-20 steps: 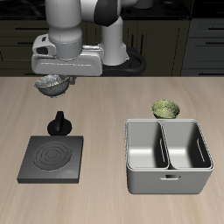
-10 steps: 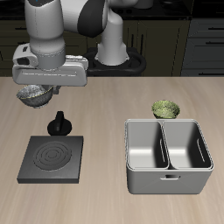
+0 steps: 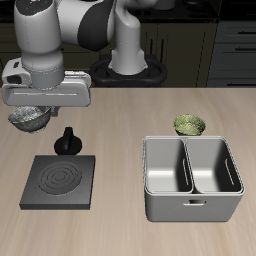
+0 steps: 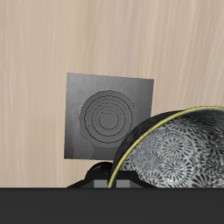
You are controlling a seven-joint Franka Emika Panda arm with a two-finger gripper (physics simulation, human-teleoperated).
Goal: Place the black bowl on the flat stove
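Now pincer [image 3: 32, 108] w/ black bowl [image 3: 30, 117] aloft.

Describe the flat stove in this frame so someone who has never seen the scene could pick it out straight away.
Start at the grey two-compartment bin near the table's front edge; level with it, across bare wood, lies the flat stove, a black square slab. Its small black knob stands just behind it. Dark concentric rings on its top set it apart from everything else.

The exterior view looks down from front and above across the whole table [image 3: 120, 130]. The wrist view peers straight down, close — both share the flat stove [image 3: 60, 180] [image 4: 107, 115].
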